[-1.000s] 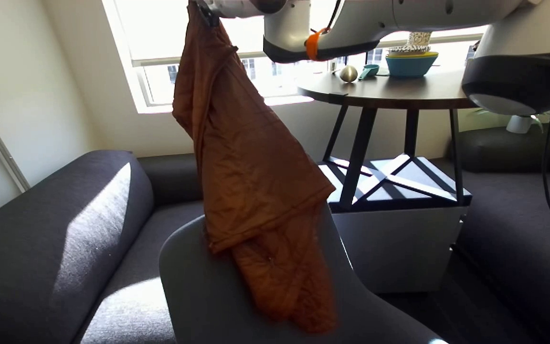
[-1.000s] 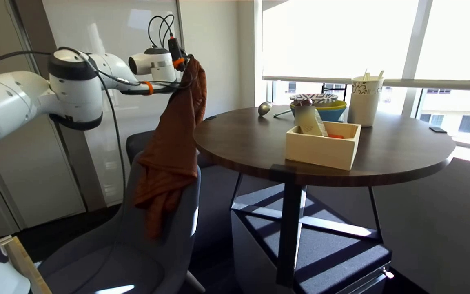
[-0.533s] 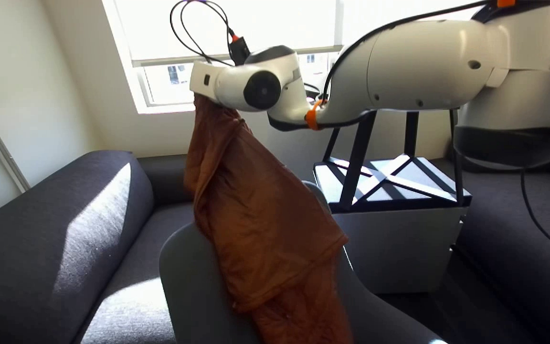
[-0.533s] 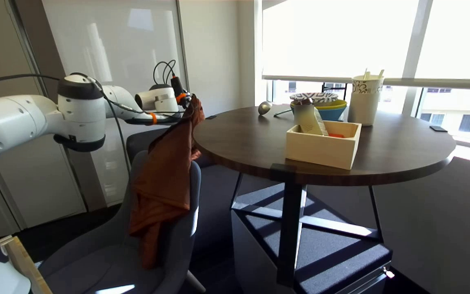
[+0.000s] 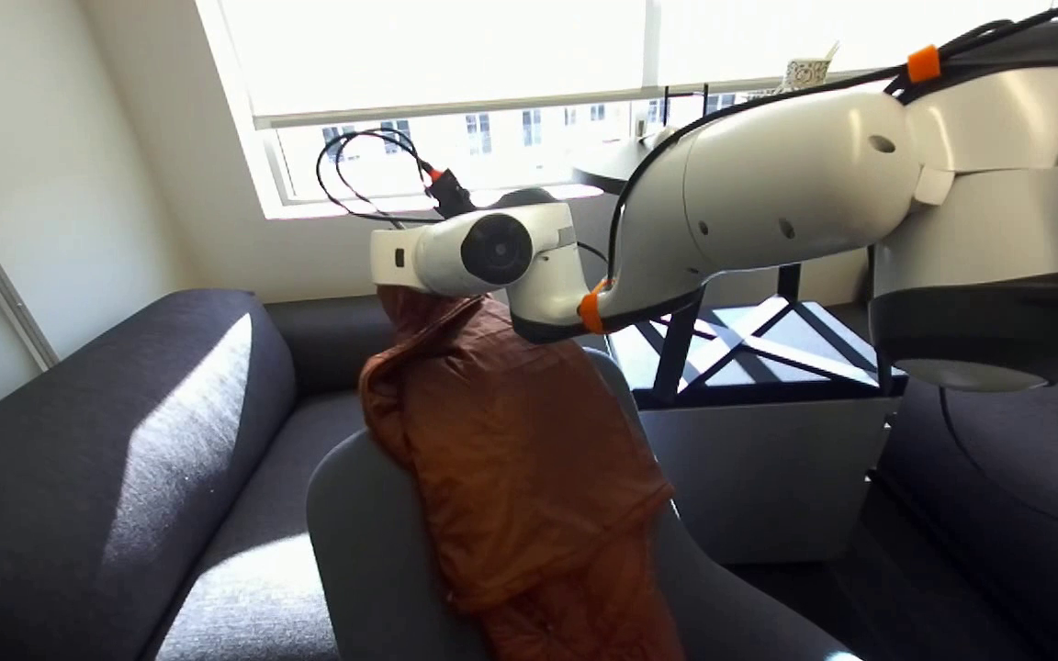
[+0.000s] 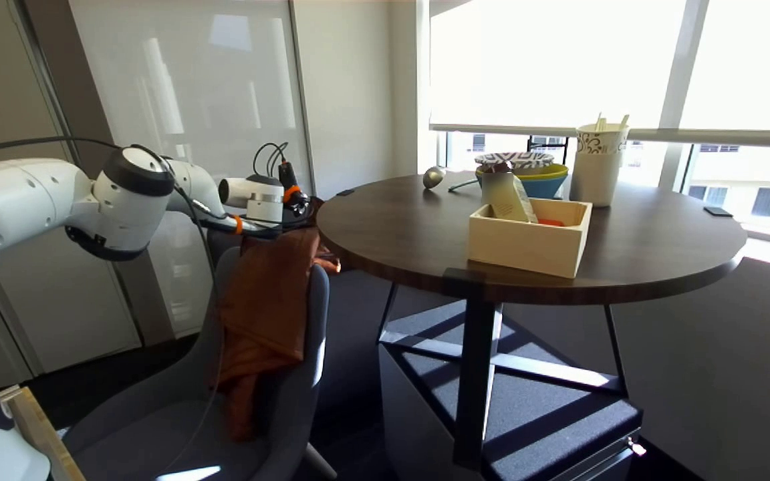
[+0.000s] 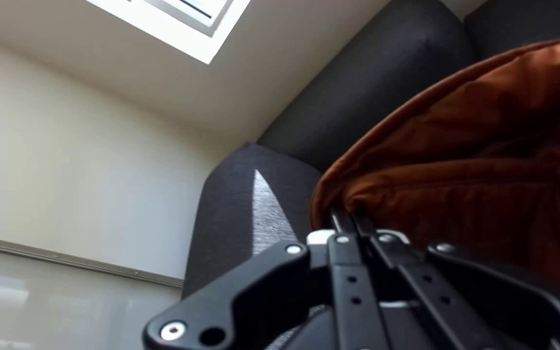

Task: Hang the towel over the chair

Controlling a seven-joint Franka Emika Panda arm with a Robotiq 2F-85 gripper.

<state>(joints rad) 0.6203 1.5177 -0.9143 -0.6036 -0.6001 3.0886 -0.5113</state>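
Several things crowd the round wooden bench (image 6: 392, 227) in an exterior view. A pale wooden box (image 6: 519, 244) sits close to the near edge, with a packet (image 6: 506, 198) leaning up inside it and a red item (image 6: 550, 222) beside that, mostly hidden. Farther back are stacked bowls (image 6: 547, 180) and, to their right, a patterned cup (image 6: 599, 167) with sticks (image 6: 624, 122) poking out; a rounded metal piece (image 6: 433, 177) rests by the far edge, left of the bowls. A small dark pad (image 6: 717, 211) lies at the right edge. The chair (image 6: 318, 321) stands just beside the left edge, which hems in the top of its backrest on that side. The towel (image 5: 529, 441) lies wrinkled down the seat side of the backrest, some of it poking past the top toward that left edge; whether cloth and bench touch, I cannot tell. Its upper end is gathered in the claw (image 7: 349, 214), which the wrist view shows clenched on a fold, fingers (image 7: 342, 222) close together and tips sunk in the cloth. In an exterior view the arm (image 5: 786, 174) blocks much of the bench, and its wrist hides the claw. Below the bench sits a low cabinet (image 6: 532, 414), and a dark grey sofa (image 5: 61, 459) lies beyond the chair.
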